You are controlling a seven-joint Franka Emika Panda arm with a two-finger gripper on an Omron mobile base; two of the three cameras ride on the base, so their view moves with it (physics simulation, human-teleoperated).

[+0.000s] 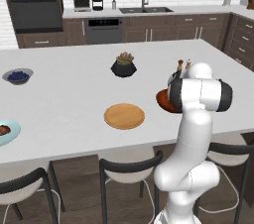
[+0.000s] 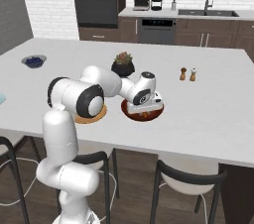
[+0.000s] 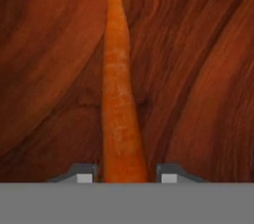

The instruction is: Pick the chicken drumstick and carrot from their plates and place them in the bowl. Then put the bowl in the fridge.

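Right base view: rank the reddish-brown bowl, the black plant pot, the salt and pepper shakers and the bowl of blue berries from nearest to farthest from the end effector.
1. Reddish-brown bowl, directly under the end effector.
2. Black plant pot, just behind it.
3. Salt and pepper shakers, off to the right.
4. Bowl of blue berries, far left of the counter.

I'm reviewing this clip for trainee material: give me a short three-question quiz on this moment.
1. True or false: the carrot lies on the wooden plate.
2. What is the gripper directly above: A) reddish-brown bowl, B) berry bowl, C) plant pot?
3. Where is the chicken drumstick?

Key
1. False; it lies over the bowl's wood-grain inside, between the jaws.
2. A.
3. On the pale blue plate, at the left base view's edge.
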